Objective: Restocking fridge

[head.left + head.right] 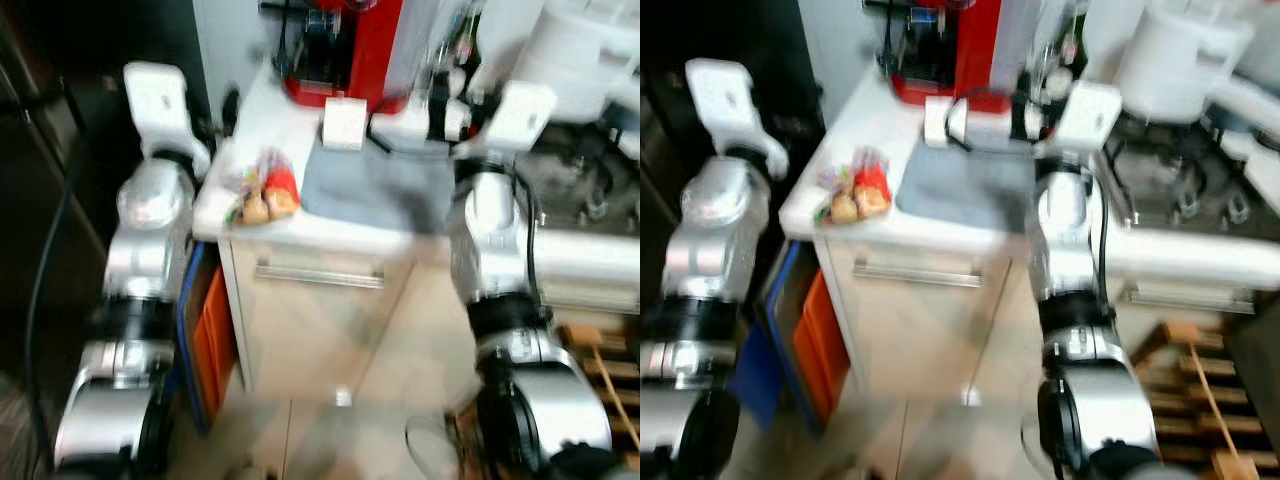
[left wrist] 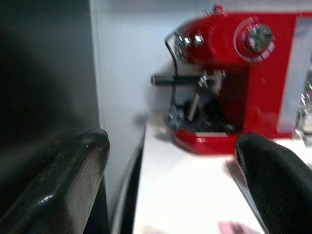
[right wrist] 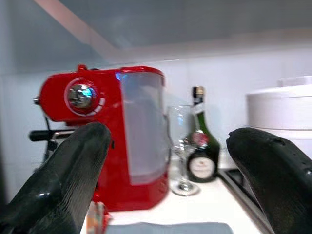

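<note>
Nearest the head camera, the two silver arms are seen raised on either side of a low cabinet [image 1: 320, 320] with a horizontal handle. A blue and orange crate [image 1: 205, 335] stands against the cabinet's left side.

The white surface [image 1: 340, 232] on top of the cabinet carries a packet of snacks [image 1: 262, 190] at its front left corner, just beside a grey mat [image 1: 375, 185] that covers the middle. A red espresso machine [image 2: 234, 83] stands at the back edge, behind the mat. Towards the back right corner a wine glass [image 3: 181, 148] and a dark green bottle [image 3: 199, 146] are placed beside each other, the glass nearer the machine. A white pot [image 1: 1175, 65] is set over a stove [image 1: 1180, 175] to the right of the surface.

The left end effector [image 2: 170, 190] is held open near the surface's left edge, its fingers wide apart and empty, pointed at the espresso machine. The right end effector [image 3: 180, 185] is likewise open and empty, held above the mat and facing the machine, glass and bottle.

The head views are blurred.
</note>
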`<state>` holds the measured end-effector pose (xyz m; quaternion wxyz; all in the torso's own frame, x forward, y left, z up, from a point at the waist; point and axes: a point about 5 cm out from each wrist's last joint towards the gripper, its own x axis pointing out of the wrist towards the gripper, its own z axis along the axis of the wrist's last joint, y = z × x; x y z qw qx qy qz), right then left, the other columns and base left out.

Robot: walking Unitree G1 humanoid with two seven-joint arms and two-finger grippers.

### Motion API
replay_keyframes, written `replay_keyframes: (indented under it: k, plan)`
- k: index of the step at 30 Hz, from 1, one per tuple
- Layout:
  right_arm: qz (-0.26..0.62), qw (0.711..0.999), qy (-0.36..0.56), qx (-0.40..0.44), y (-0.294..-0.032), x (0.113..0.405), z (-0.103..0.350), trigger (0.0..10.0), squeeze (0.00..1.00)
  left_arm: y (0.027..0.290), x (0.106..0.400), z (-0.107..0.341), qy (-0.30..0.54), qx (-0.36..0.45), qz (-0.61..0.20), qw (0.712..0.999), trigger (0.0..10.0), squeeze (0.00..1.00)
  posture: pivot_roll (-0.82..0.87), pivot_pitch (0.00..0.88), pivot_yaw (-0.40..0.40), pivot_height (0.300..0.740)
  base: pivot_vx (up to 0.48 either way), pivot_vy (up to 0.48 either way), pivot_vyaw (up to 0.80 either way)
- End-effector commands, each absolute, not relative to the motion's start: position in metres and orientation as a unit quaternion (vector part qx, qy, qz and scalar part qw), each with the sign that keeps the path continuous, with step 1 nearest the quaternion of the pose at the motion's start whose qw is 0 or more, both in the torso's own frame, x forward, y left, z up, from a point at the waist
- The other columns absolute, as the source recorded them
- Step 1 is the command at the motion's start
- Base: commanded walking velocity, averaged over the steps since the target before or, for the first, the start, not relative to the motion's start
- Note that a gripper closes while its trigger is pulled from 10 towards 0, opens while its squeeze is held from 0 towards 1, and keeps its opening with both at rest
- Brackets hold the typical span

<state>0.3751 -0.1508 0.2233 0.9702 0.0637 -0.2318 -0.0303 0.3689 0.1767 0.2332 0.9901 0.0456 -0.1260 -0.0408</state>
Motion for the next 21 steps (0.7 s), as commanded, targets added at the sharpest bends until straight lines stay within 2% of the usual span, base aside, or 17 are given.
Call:
replay_keyframes:
  k: [1, 5, 12, 21]
  plan:
    - [-0.022, 0.972, -0.226, 0.06, -0.15, 0.37, 0.218, 10.0, 0.0, 0.181, 0.365, 0.222, -0.105, 0.04, -0.041, 0.993, 10.0, 0.0, 0.02, 0.0, -0.038, 0.74, 0.0, 0.0, 0.0]
    - [-0.015, 0.978, -0.204, 0.051, -0.146, 0.359, 0.198, 10.0, 0.0, 0.17, 0.355, 0.206, -0.085, 0.018, -0.057, 0.995, 10.0, 0.0, 0.01, 0.0, -0.039, 0.74, 0.0, 0.0, 0.0]
    - [0.007, 0.984, -0.169, 0.053, -0.127, 0.34, 0.173, 10.0, 0.0, 0.152, 0.351, 0.194, -0.05, 0.031, -0.1, 0.993, 10.0, 0.0, 0.0, 0.0, -0.043, 0.74, 0.0, 0.0, 0.0]
    - [0.006, 0.986, -0.159, 0.054, -0.126, 0.337, 0.171, 10.0, 0.0, 0.157, 0.363, 0.185, -0.02, -0.005, -0.076, 0.997, 10.0, 0.0, -0.01, 0.0, -0.034, 0.74, 0.0, 0.0, 0.0]
